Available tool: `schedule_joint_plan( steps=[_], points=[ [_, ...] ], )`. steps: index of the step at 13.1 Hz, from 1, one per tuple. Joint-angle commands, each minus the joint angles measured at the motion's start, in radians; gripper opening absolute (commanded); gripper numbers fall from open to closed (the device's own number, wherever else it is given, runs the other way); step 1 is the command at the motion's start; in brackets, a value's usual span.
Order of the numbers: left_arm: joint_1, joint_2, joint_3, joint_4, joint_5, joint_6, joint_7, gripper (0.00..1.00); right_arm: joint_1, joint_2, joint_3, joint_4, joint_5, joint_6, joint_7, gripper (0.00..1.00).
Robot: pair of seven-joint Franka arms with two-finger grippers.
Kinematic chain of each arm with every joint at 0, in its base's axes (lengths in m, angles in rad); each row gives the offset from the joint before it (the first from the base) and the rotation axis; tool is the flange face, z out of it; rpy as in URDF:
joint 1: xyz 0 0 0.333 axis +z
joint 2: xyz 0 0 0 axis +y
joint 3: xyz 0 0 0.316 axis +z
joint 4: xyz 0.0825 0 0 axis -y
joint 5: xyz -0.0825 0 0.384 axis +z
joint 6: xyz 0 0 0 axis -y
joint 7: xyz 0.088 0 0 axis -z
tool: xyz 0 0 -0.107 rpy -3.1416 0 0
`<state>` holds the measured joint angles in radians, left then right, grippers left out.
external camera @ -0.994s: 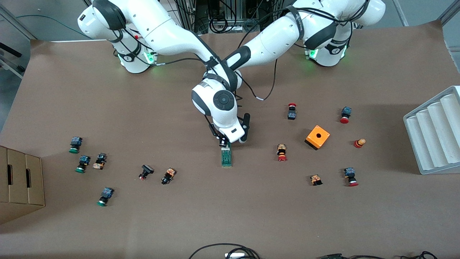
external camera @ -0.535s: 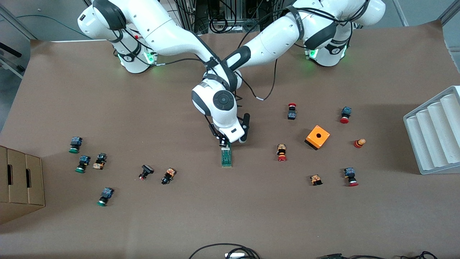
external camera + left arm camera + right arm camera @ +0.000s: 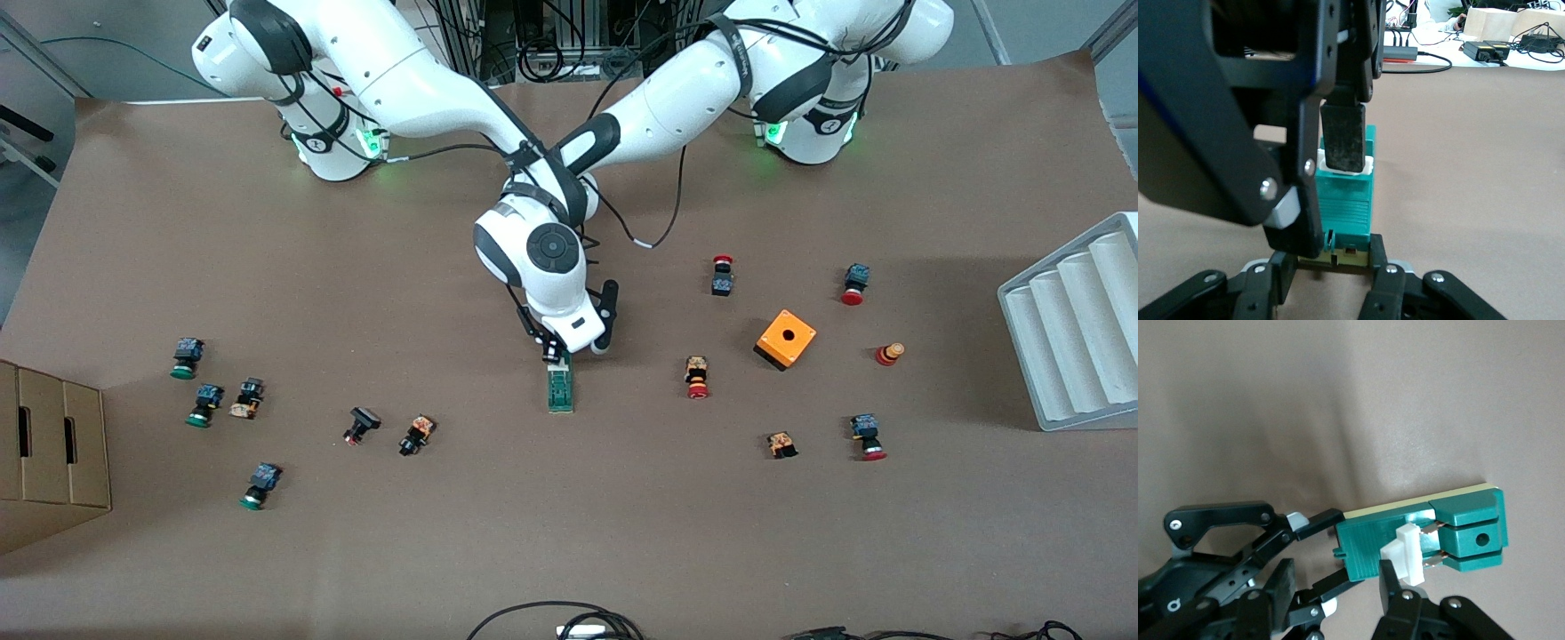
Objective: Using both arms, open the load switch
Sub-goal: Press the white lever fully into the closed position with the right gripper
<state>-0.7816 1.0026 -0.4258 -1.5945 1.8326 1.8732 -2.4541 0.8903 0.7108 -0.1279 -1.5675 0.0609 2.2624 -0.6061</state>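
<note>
The green load switch (image 3: 559, 388) lies flat at the table's middle, its white sliding piece (image 3: 1405, 555) partway along it. My left gripper (image 3: 1331, 259) is shut on the switch's end nearest the robots. In the front view it is mostly hidden under the right arm's hand. My right gripper (image 3: 556, 353) comes down from above onto the same end of the load switch (image 3: 1421, 532). One of its fingers (image 3: 1345, 139) presses on the white piece. The other stands by the held end, beside a left finger. Both arms cross over the table's middle.
An orange box (image 3: 786, 339) and several red push-buttons (image 3: 697, 377) lie toward the left arm's end. Green push-buttons (image 3: 204, 404) lie toward the right arm's end, near a cardboard box (image 3: 49, 444). A white ridged tray (image 3: 1080, 329) stands at the left arm's table end.
</note>
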Motion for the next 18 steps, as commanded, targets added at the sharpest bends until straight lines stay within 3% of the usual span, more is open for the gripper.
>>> schedule_joint_plan(
  steps=[1, 16, 17, 18],
  points=[
    [-0.015, 0.013, 0.007, 0.005, 0.001, -0.012, -0.016, 0.27, 0.012, 0.026, -0.009, -0.002, -0.006, 0.034, 0.019, 0.6],
    [-0.015, 0.013, 0.007, 0.007, 0.001, -0.012, -0.016, 0.28, 0.013, 0.049, -0.009, 0.004, -0.006, 0.074, 0.026, 0.6],
    [-0.015, 0.013, 0.007, 0.007, 0.001, -0.011, -0.016, 0.28, 0.013, 0.044, -0.009, 0.006, -0.006, 0.071, 0.025, 0.61],
    [-0.015, 0.013, 0.007, 0.007, 0.001, -0.012, -0.016, 0.28, 0.012, 0.038, -0.012, 0.006, -0.004, 0.069, 0.025, 0.69]
  ],
)
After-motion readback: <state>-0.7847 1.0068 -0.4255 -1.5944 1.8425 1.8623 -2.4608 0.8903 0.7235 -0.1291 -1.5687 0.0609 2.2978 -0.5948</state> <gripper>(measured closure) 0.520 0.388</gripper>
